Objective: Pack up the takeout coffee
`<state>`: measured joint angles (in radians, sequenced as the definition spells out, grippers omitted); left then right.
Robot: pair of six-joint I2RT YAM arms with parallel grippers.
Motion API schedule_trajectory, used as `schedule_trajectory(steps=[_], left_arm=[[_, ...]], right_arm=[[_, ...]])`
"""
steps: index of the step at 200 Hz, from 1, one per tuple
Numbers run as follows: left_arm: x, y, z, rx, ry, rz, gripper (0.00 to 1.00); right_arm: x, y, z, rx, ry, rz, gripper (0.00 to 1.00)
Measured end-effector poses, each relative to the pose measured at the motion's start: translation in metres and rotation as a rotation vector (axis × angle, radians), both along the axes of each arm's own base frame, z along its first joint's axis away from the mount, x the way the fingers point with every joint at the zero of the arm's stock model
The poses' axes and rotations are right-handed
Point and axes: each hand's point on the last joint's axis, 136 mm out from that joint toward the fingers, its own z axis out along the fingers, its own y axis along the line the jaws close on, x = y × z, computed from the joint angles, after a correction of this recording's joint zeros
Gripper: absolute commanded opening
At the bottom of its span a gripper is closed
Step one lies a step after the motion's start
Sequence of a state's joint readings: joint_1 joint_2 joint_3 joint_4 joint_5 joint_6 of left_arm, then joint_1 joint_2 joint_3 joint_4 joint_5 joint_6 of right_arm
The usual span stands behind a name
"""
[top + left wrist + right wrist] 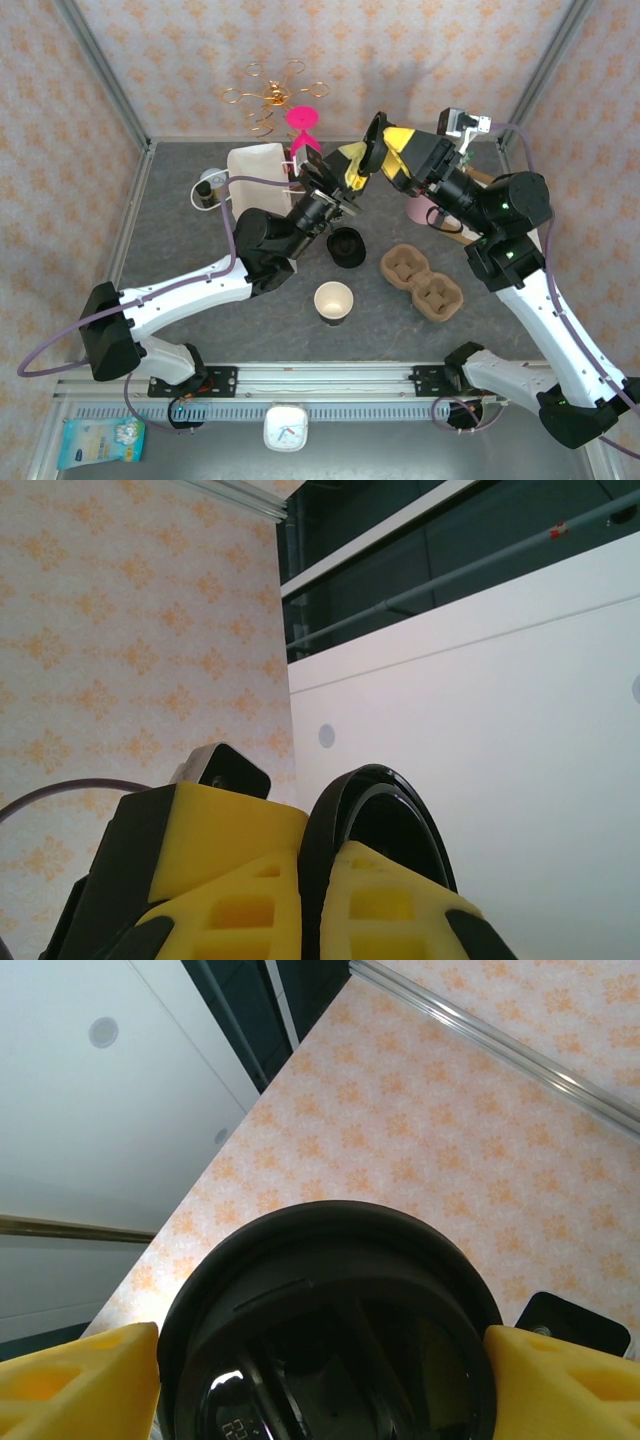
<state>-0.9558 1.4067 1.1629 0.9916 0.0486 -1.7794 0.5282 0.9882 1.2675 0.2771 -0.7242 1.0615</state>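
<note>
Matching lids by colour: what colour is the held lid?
Black; the lid shows best in right wrist view.

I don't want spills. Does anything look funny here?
Yes. The cup stands open on the table, beside the empty carrier, not in it. A black lid is up in the air, on edge, pinched in the left gripper.

Pale paper cup (pixel 333 300) upright, unlidded, beside empty brown pulp carrier (pixel 421 282), black lid (pixel 330 1330) aloft, on edge
</note>
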Motion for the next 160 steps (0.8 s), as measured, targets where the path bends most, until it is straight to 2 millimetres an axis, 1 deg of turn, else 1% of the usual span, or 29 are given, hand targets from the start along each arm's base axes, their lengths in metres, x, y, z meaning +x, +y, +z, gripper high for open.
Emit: schedule_trajectory(steps=[16, 37, 63, 82, 133, 160], left_arm=[[0.000, 0.000, 0.000, 0.000, 0.001, 0.001, 0.08], [0.000, 0.000, 0.000, 0.000, 0.001, 0.001, 0.08], [0.000, 0.000, -0.001, 0.004, -0.001, 0.007, 0.12], [0.000, 0.001, -0.002, 0.016, -0.003, 0.015, 0.18], [0.002, 0.002, -0.005, 0.026, 0.002, 0.030, 0.29], [0.003, 0.003, -0.011, 0.043, 0.010, 0.045, 0.43]], right_arm=[[0.001, 0.000, 0.000, -0.001, -0.001, -0.004, 0.77], [0.002, 0.000, -0.002, -0.005, 0.004, -0.008, 0.76], [0.003, 0.000, -0.003, -0.006, 0.008, -0.011, 0.75], [0.003, 0.000, -0.005, -0.012, 0.016, -0.012, 0.73], [-0.001, -0.004, -0.001, -0.009, 0.000, -0.028, 0.70], [0.001, -0.006, -0.004, -0.023, 0.001, -0.050, 0.69]])
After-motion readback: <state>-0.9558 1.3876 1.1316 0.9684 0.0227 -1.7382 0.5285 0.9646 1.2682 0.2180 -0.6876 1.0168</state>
